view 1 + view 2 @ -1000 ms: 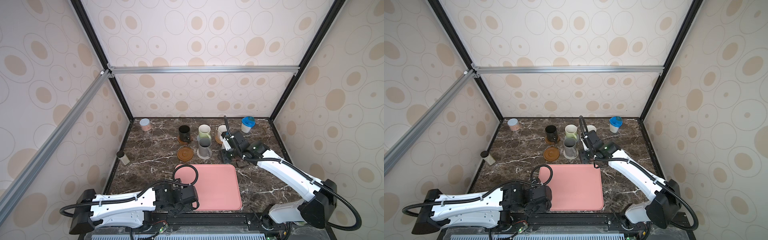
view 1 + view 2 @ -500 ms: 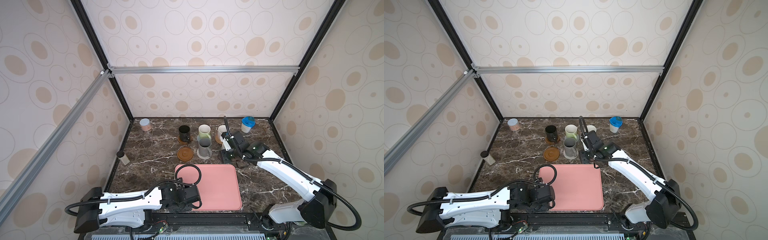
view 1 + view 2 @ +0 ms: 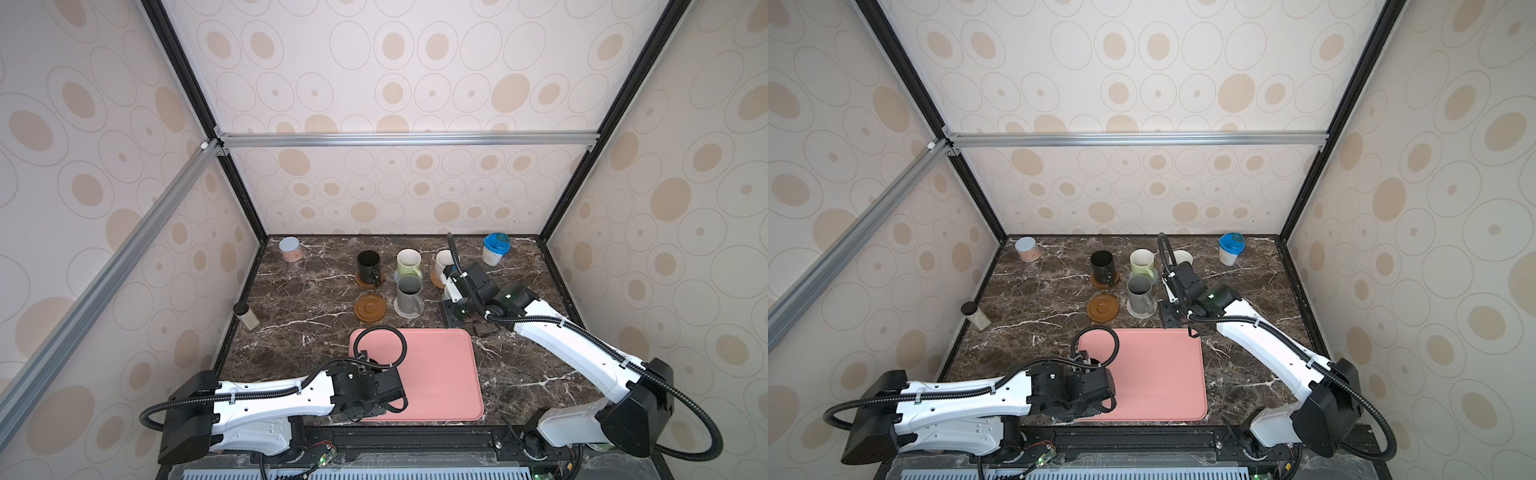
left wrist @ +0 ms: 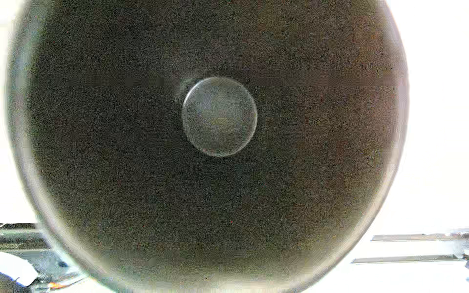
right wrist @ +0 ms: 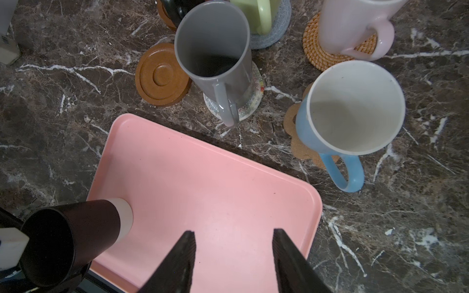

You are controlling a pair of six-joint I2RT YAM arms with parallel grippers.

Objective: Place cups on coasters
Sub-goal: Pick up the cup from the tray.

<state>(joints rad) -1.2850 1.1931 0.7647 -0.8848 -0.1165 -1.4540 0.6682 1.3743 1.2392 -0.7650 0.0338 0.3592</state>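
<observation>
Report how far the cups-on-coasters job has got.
Done: five cups sit on coasters: the black mug, green mug, pink mug, grey mug, and the blue mug on the paw coaster.
In hand: the left gripper looks shut on the second black mug, which stands on the pink tray.
Left: carry it to the empty brown coaster.
The right gripper is open, holding nothing.

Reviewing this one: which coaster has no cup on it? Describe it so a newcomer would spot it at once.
Start at the pink tray. Just beyond its far left corner lies a brown disc coaster with raised rings. Unlike the matching disc under the black mug behind it and the light patterned coaster under the grey mug to its right, it lies bare.
</observation>
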